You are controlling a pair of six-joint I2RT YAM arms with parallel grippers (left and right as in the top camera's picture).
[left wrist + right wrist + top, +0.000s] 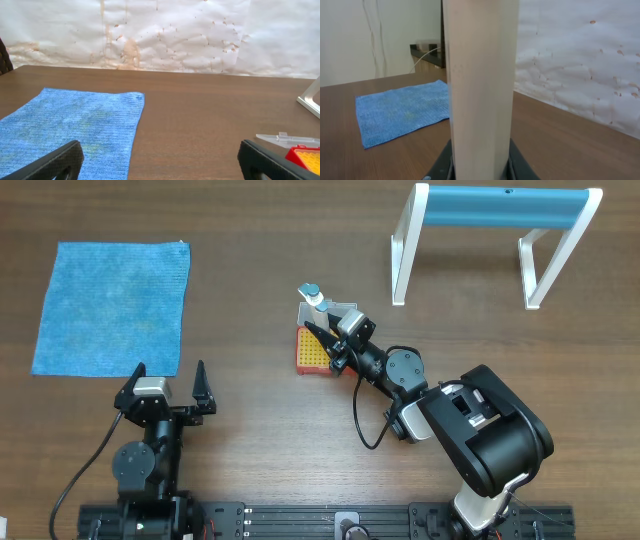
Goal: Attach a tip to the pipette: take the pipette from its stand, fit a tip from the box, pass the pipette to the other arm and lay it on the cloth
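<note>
My right gripper (330, 326) is shut on the cream-white pipette (316, 302), which stands upright at the table's middle; its grey-blue head points up. In the right wrist view the pipette's body (480, 90) rises between the dark fingers (445, 162). The red-orange tip box (311, 350) sits right beside the gripper, its clear lid (287, 140) lying open; the pipette's lower end is hidden. The blue cloth (112, 308) lies flat at the far left. My left gripper (168, 378) stands open and holds nothing near the cloth's front edge, with the cloth (75, 125) ahead of it.
The pipette stand (500, 210), a blue bar on white legs, is at the far right back with nothing hanging on it. One white leg (312, 97) edges into the left wrist view. Bare brown table lies between cloth and tip box.
</note>
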